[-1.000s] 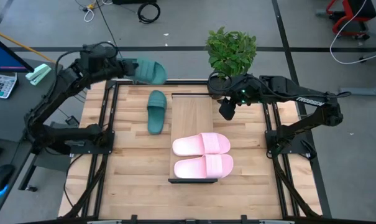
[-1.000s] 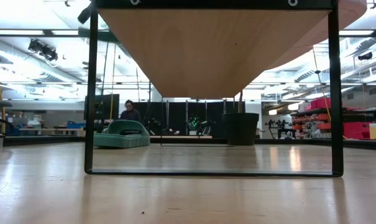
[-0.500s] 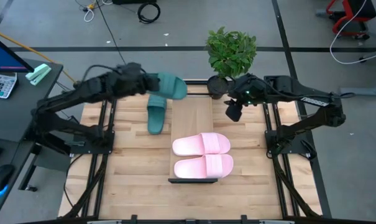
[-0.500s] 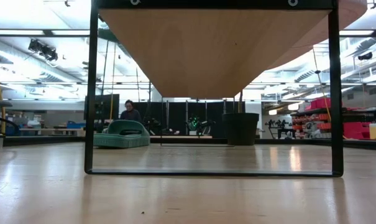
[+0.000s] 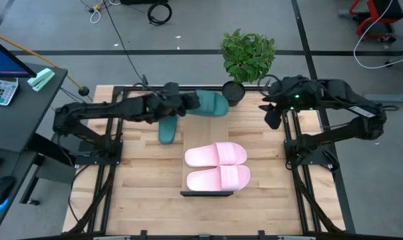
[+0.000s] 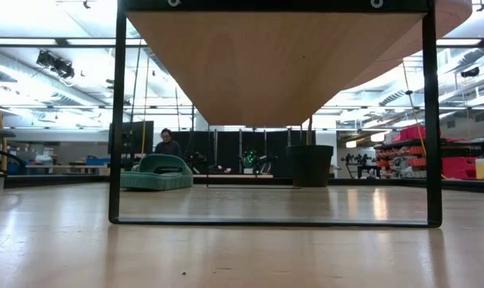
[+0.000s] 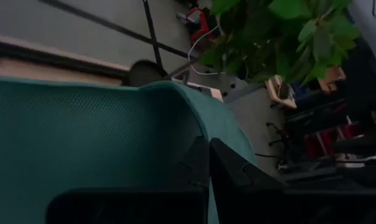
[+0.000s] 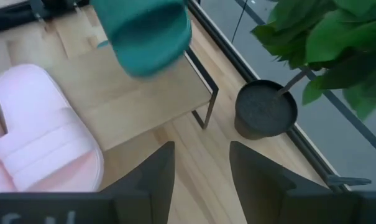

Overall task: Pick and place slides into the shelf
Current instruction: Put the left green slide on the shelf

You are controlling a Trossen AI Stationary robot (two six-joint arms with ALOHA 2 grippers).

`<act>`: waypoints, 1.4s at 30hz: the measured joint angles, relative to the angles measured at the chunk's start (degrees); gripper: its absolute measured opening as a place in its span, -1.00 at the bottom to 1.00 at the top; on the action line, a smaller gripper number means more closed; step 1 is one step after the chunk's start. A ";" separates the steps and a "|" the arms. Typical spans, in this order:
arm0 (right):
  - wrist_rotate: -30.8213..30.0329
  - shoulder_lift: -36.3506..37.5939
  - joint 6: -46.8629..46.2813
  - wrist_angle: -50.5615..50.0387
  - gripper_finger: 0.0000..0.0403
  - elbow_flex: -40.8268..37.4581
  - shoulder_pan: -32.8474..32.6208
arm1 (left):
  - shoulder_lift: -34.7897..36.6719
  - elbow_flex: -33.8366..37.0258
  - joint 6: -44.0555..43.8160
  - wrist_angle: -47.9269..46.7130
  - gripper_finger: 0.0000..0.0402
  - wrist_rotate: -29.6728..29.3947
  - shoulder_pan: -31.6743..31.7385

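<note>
My left gripper [image 5: 185, 105] is shut on one dark teal slide [image 5: 209, 105] and holds it in the air over the far end of the shelf [image 5: 204, 130]. In the left wrist view this slide [image 7: 94, 137] fills the lower left part of the picture. The other teal slide [image 5: 166, 127] lies sole down on the table left of the shelf, partly under my left arm. Two pink slides [image 5: 216, 155] [image 5: 218, 178] lie side by side on the shelf's near half. My right gripper [image 5: 273, 117] is open and hangs right of the shelf, touching nothing. My left gripper pinches the teal slide between its two fingers [image 7: 237, 180] at the end nearest the arm [image 5: 193, 105], coming about level from the table's left. The slide is lifted clear and sticks out to the right above the shelf's far end [image 8: 147, 31]. Which part the fingers grip is hidden by the gripper in the high view.
A potted plant [image 5: 248, 53] stands at the table's far edge, its dark pot [image 8: 265, 109] just beyond the shelf's far right corner. The low view looks under the shelf's board [image 6: 274, 64], between its black frame legs. A desk with a calculator [image 5: 1, 90] stands left of the table.
My left arm has swung the held teal slide from the table's far left corner toward the right, until it hangs over the shelf's far end. My right gripper has drawn back from the shelf's far end toward the table's right edge. The other slides have stayed put.
</note>
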State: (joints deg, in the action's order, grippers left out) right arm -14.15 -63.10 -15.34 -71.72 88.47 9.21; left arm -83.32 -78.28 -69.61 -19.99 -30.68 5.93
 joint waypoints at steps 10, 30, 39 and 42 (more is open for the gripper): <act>0.00 3.22 3.54 -1.79 -0.21 0.02 0.00 | -6.37 0.04 -9.94 6.53 -0.98 -3.58 -1.72; 0.04 2.79 4.42 -1.73 -0.22 0.02 0.02 | -10.63 0.00 -14.18 8.37 -0.98 -3.95 -2.05; 0.04 2.79 3.88 -1.70 -0.22 0.02 0.02 | -12.30 -0.05 -14.22 8.13 -0.98 -2.88 -1.88; 0.04 2.79 3.79 -1.68 -0.22 0.02 0.02 | -12.37 0.07 -14.59 7.96 -0.98 -2.45 -1.88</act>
State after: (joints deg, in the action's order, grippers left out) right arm -14.11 -60.31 -11.55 -73.41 88.49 9.23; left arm -95.69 -78.22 -84.20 -12.03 -33.14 4.05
